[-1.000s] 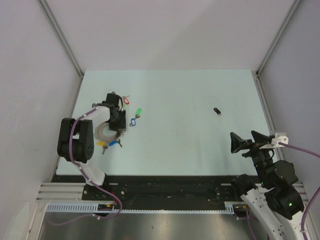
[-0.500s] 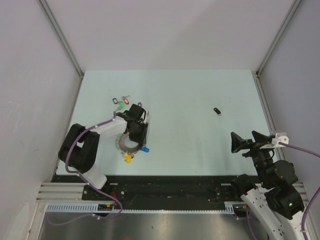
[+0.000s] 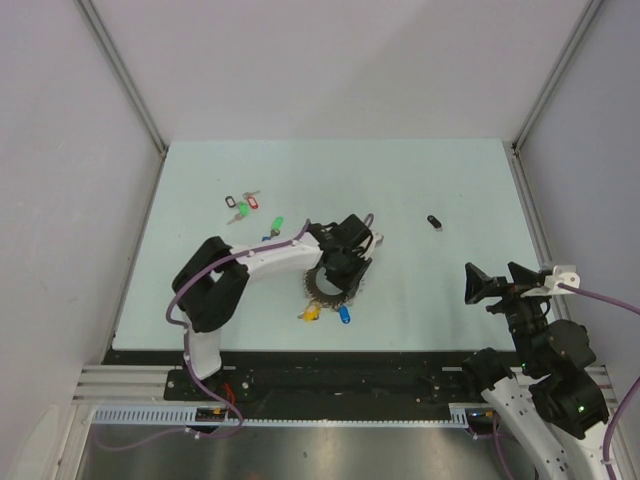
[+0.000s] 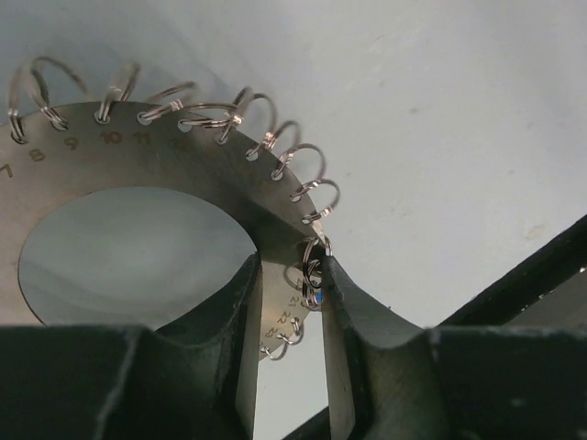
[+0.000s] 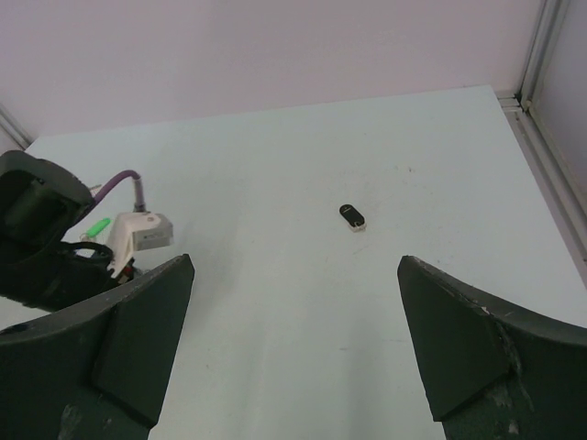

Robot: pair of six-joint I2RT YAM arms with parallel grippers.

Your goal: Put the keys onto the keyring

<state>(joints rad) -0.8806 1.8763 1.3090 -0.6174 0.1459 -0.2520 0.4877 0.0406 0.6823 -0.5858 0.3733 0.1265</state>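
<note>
The keyring (image 3: 327, 287) is a flat silvery ring plate with numbered holes and small split rings along its edge (image 4: 183, 165). My left gripper (image 3: 347, 262) is shut on its rim, the fingers (image 4: 240, 312) pinching the plate beside a split ring (image 4: 312, 270). Keys with a yellow tag (image 3: 310, 312) and a blue tag (image 3: 344, 315) hang from the ring's near edge. A black-tagged key (image 3: 434, 222) lies alone at the right, also in the right wrist view (image 5: 353, 217). My right gripper (image 3: 505, 285) is open and empty near the table's right front (image 5: 293, 312).
Loose keys with red (image 3: 250, 201) and green (image 3: 277, 222) tags lie at the back left of the pale green table. Aluminium posts and grey walls enclose the table. The left arm (image 5: 46, 238) stretches across the middle left.
My left gripper has swept from the table's left side to near its middle, taking the keyring and its hanging keys along. The right arm has not moved.
</note>
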